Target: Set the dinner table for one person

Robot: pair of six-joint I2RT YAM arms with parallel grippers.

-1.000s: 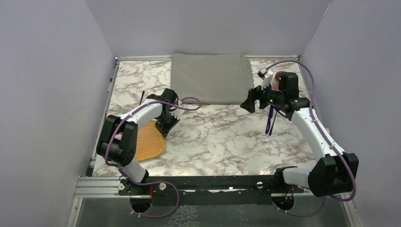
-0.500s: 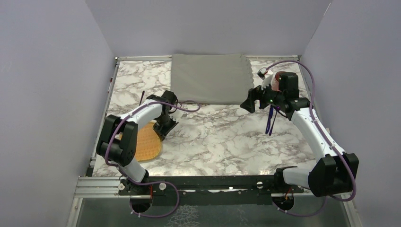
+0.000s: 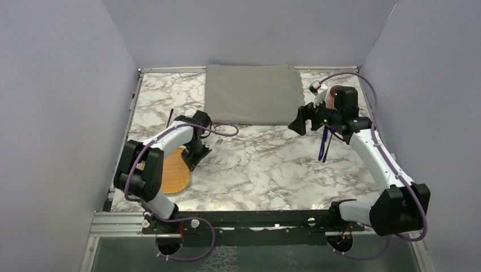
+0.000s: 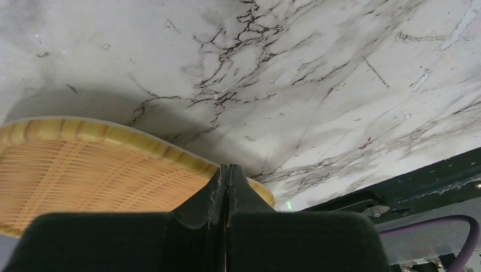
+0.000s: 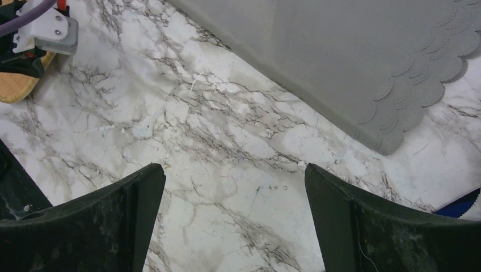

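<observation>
The dinner table (image 3: 266,164) is a white-and-grey marble top. A woven yellow plate (image 3: 173,173) is at its left front, tilted with one edge raised. My left gripper (image 3: 192,160) is shut on the plate's rim; in the left wrist view the closed fingertips (image 4: 228,170) cross the rim of the plate (image 4: 85,170), with a shadow under it. My right gripper (image 3: 296,126) is open and empty, hovering over bare marble (image 5: 215,124) just off the scalloped corner of the grey placemat (image 5: 363,51).
The grey placemat (image 3: 249,93) lies at the back centre. A thin dark stick (image 3: 169,117) lies at the left. A purple-blue item (image 3: 323,144) lies under the right arm, and a reddish object (image 3: 333,90) is partly hidden behind its wrist. Walls enclose three sides.
My left gripper has pulled back toward the left and near side with the woven plate, which now looks narrower and more tilted. The right arm has not moved.
</observation>
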